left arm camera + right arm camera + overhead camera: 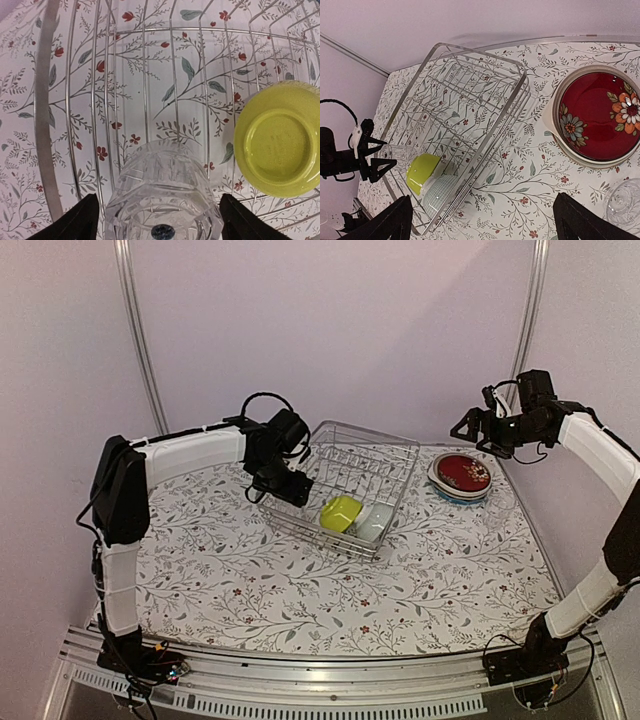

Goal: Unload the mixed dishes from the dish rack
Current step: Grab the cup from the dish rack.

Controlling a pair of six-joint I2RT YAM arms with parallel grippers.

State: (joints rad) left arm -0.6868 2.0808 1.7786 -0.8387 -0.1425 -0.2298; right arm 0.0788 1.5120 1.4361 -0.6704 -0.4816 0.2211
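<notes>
On a floral-clothed table (pixel 300 590), the left gripper (pixel 285 483) straddles the clear glass (pixel 162 195) inside the dish rack (pixel 365 430), jaws spread wide; whether they pinch it cannot be told. The smooth glass may slip or snag the wires, knocking the yellow-green bowl (pixel 280 140). The right gripper (pixel 470 427) hangs wide open.

dish rack (pixel 42 100): bright silver metal wire, polished, thick smooth rim.
glass (pixel 162 195): clear, faceted, glossy highlights.
yellow-green bowl (pixel 280 140): smooth, slight sheen; plastic or glaze, cannot tell.
pale bowl (pixel 440 192): fine grid print, dull sheen.
dark red plate (pixel 597 112): glossy glaze, painted flowers.
tablecloth (pixel 300 590): floral print, matt, smooth.
left gripper fingers (pixel 75 222): matt black plastic.
</notes>
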